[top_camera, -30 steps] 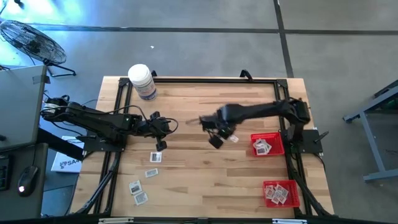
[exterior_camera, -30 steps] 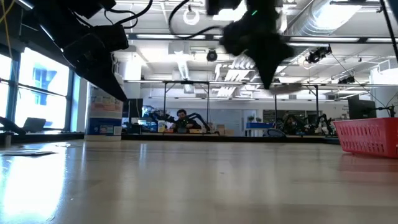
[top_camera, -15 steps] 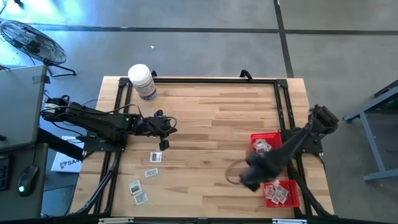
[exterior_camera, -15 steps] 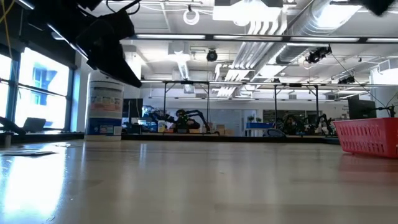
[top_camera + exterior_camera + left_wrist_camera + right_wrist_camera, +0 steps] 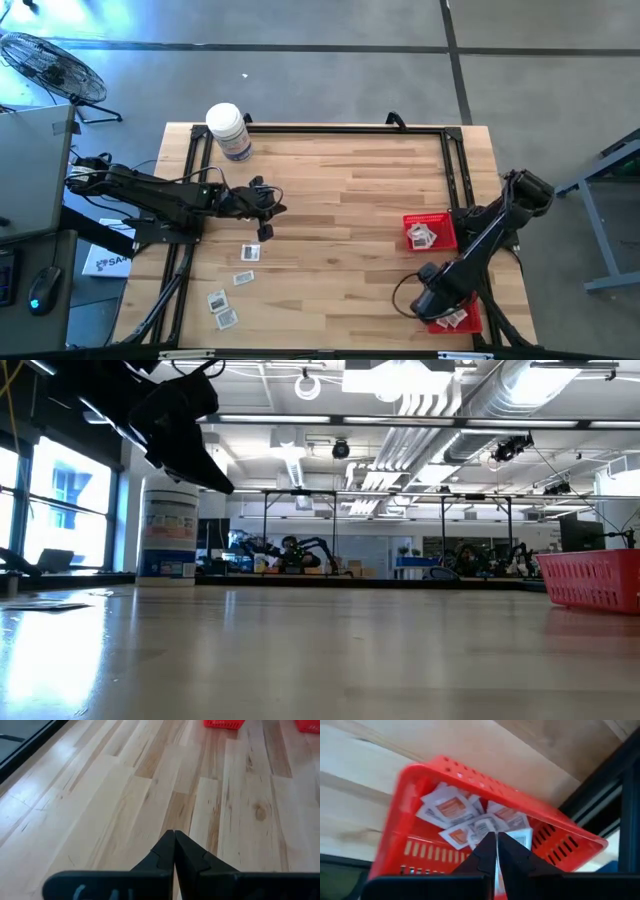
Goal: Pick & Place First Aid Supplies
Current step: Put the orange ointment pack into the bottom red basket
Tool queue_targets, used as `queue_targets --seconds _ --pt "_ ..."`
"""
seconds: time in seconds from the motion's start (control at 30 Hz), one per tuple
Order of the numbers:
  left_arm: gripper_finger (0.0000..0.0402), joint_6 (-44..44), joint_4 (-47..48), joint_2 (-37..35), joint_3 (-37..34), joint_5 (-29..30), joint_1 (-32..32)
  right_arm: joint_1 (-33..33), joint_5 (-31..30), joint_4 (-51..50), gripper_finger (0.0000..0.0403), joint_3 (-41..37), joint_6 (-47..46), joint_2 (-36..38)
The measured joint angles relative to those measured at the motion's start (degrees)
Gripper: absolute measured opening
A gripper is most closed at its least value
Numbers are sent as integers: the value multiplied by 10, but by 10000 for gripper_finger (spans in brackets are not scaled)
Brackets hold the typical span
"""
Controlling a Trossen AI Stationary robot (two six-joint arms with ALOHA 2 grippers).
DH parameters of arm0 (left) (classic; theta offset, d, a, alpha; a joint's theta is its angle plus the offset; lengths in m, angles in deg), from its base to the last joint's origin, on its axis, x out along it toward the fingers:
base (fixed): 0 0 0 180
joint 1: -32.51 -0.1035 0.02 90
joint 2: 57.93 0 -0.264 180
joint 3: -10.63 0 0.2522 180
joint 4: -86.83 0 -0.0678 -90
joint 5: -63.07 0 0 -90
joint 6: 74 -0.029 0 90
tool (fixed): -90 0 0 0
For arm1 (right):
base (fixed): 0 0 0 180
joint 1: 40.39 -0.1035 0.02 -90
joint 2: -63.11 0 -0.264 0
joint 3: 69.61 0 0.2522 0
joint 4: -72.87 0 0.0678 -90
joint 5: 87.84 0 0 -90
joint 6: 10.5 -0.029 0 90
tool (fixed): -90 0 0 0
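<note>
Right tool [image 5: 432, 298] sits over the near red mesh basket [image 5: 462, 318] at the right front corner of the surface [image 5: 340, 220]. In its wrist view the fingers are pressed together, and a grey-white packet [image 5: 517, 836] seems to show just behind the tips; whether it is pinched between them you cannot tell. The basket [image 5: 420, 850] already holds a loose heap of packets with orange and dark print [image 5: 451, 809].

Judgement: this is the drop step. Keep the tips inside the basket rim before you part them, low enough that a flat packet does not flutter over the wall. Do not push into the heap; these thin packets slide on each other.

Second red basket [image 5: 430, 232] stands further back, also with packets in it.

Left tool [image 5: 268, 207] hangs above bare wood at the left middle, fingers closed on nothing visible. Four packets lie on the surface in front of it: one just beside it [image 5: 265, 232], the others [image 5: 248, 252] [image 5: 243, 278] [image 5: 216, 299] [image 5: 227, 318] nearer the front left. White bottle [image 5: 229, 131] stands at the back left, well apart.
</note>
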Motion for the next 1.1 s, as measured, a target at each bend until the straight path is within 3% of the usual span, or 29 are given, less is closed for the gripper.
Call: queue_targets --seconds 0.23,0.4,0.5,0.6,0.73,0.8,0.9,1.1 --pt "0 -5 1 0 0 0 0 25 63 -26 61 17 18 0" --pt "0 -15 0 0 0 6 0 63 48 -92 68 102 88 0" --pt "0 -12 0 0 0 8 0 89 -49 -140 60 168 153 0" --pt "0 -11 0 0 0 8 0 114 -227 -150 50 220 290 0" --pt "0 -1 3 0 0 8 0 148 -487 -75 40 245 522 0" --pt "0 13 19 0 0 7 0 171 -541 -10 34 241 631 0" --pt "0 41 71 -3 0 -1 0 214 -523 98 26 208 770 0" --pt "0 145 233 -5 0 -18 0 309 -367 350 12 87 915 -1"
